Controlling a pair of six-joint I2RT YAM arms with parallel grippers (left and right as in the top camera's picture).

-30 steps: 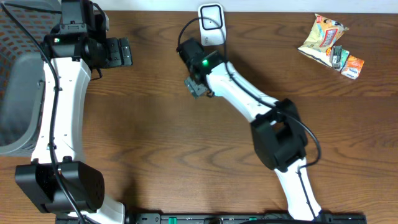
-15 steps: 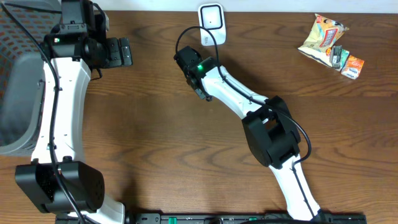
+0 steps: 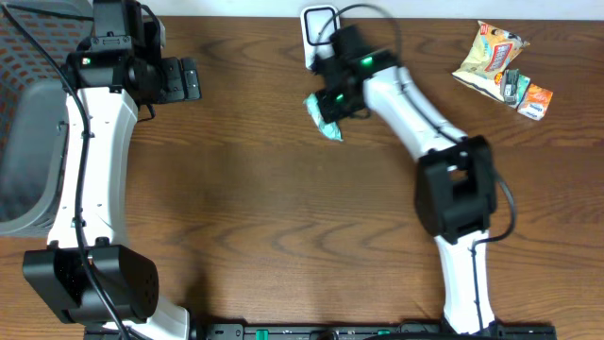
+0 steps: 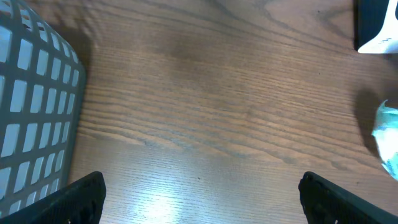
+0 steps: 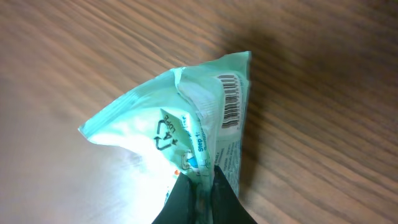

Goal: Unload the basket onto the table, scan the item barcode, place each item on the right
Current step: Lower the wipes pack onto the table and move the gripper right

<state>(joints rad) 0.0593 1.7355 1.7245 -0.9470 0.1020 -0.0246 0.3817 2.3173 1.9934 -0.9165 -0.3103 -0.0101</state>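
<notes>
Since a second earlier, my right arm shifted only slightly beside the white scanner (image 3: 319, 26), and the right gripper (image 3: 330, 106) went from spread to pinched on a teal packet (image 5: 180, 118). The packet hung just past its fingertips, barcode (image 5: 231, 99) turned toward the wrist camera, scanner close behind. My left gripper (image 4: 202, 199) stood spread wide over the wooden table (image 4: 186, 93), with a grey basket (image 4: 31, 106) at its left.
</notes>
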